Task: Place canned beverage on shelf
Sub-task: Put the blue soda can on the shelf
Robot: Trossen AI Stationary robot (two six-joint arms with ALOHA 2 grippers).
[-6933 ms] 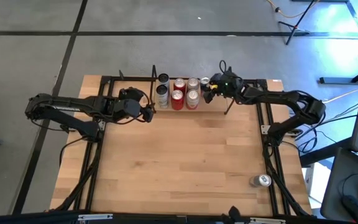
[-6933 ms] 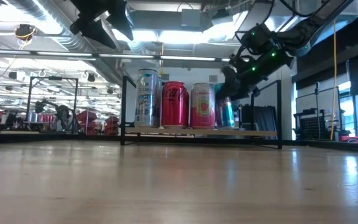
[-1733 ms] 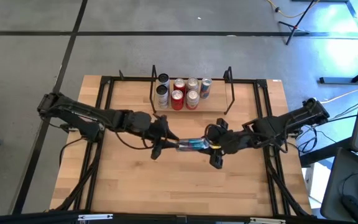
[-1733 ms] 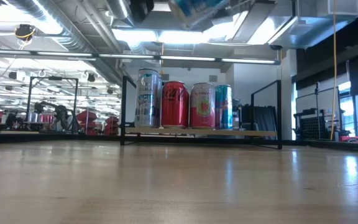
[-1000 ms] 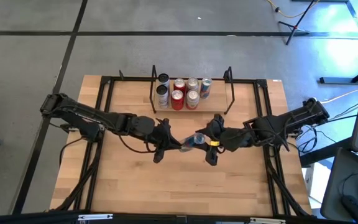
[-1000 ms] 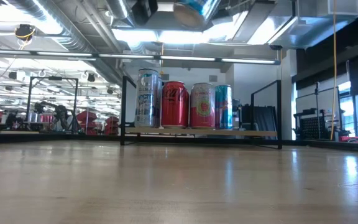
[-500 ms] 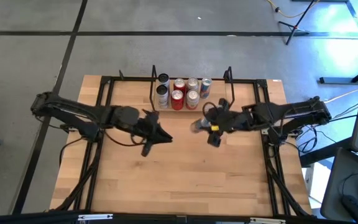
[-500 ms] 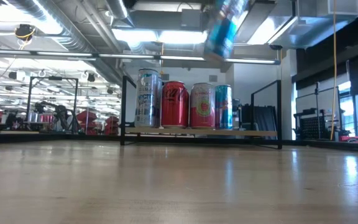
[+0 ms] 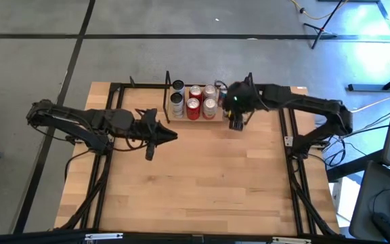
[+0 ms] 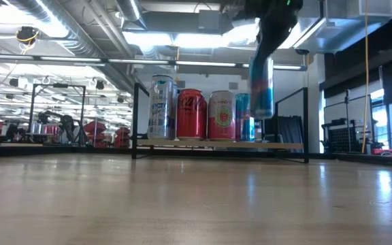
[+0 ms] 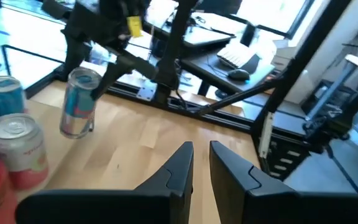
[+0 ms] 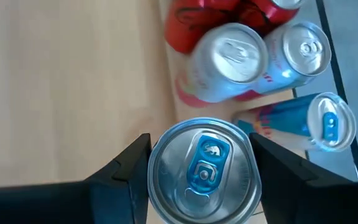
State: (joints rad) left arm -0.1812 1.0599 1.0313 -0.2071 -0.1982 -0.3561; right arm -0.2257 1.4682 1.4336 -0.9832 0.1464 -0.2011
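The right gripper (image 9: 236, 103) holds a blue canned beverage (image 10: 261, 87) upright from above, its 2 fingers (image 12: 127, 167) pressed against opposite sides of the can just below the silver lid. The can hangs in the air at the right end of the shelf (image 9: 196, 119), above the level of the wood board and clear of the table (image 9: 202, 183). The shelf stands against the table's far edge, at the middle of it, and already carries a row of upright cans (image 10: 192, 114), among them silver, red and pink ones. The left gripper (image 9: 156, 135) hovers above the table's left half, near the shelf's left end, with its fingers (image 11: 178, 167) narrow, almost touching and holding nothing.
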